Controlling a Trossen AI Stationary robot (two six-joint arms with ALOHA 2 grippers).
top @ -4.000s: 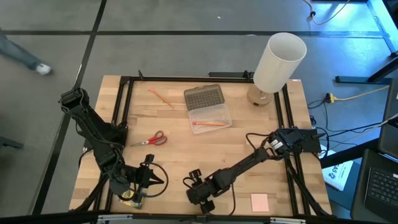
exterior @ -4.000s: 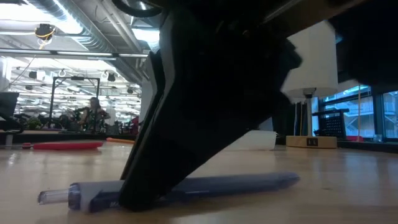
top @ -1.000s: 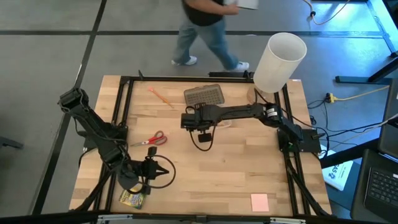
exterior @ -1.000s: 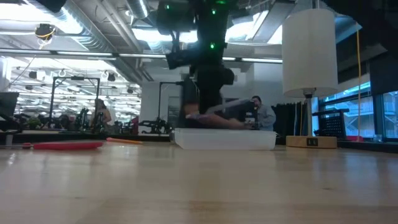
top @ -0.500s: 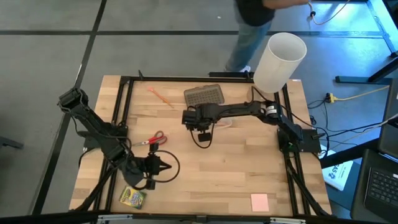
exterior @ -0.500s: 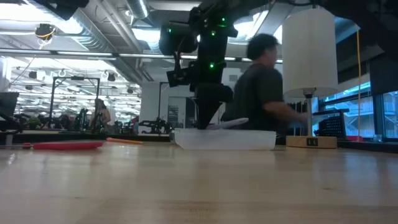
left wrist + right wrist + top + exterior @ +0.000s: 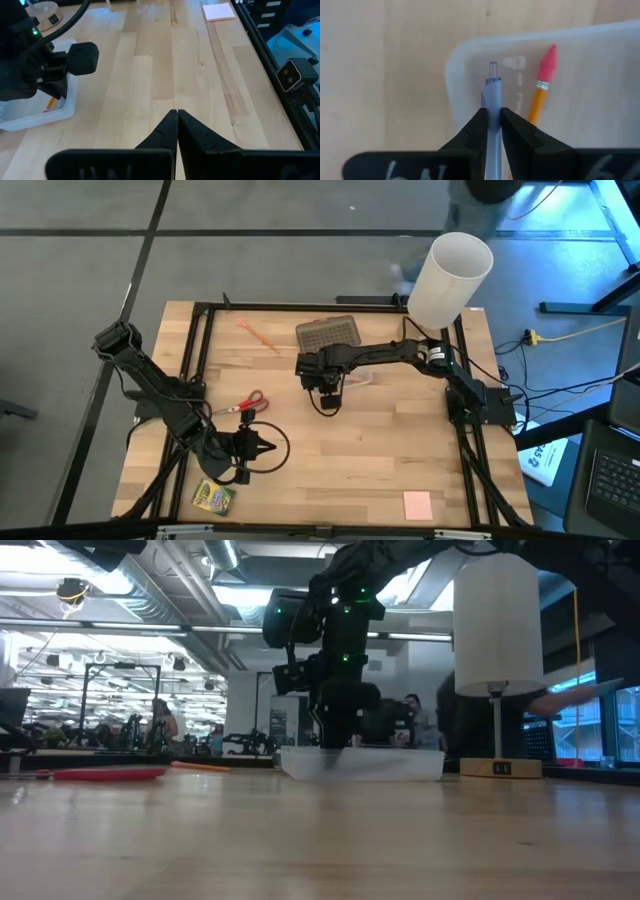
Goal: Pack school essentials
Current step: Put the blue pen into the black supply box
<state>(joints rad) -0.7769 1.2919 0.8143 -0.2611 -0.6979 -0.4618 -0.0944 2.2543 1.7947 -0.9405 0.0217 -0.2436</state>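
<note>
At the near edge of the light wooden table (image 7: 400,450), a pink square pad (image 7: 417,504) is seen at about 5 o'clock and a green-and-yellow crayon box (image 7: 212,497) at about 7 o'clock. Just beyond the crayon box, the left gripper (image 7: 268,448) is held above the tabletop with its fingers pressed together on nothing. The red-handled scissors (image 7: 243,405) are laid flat toward 9 o'clock.

Near the table's middle, toward 12 o'clock, the right gripper (image 7: 493,120) is positioned over the near corner of a clear plastic case (image 7: 585,85), its fingers clamped on a slim blue pen (image 7: 492,97) whose clear tip is pointed into the case. Inside the case a thin orange pencil with a pink eraser (image 7: 542,85) is lying just beside the pen tip. The case's grey dotted lid (image 7: 328,333) is seen on its far side.

A second thin orange pencil (image 7: 258,335) is lying on the wood toward 11 o'clock, well apart from the case. At about 1 o'clock a tall white cylinder (image 7: 449,278) is standing on a wooden base.
</note>
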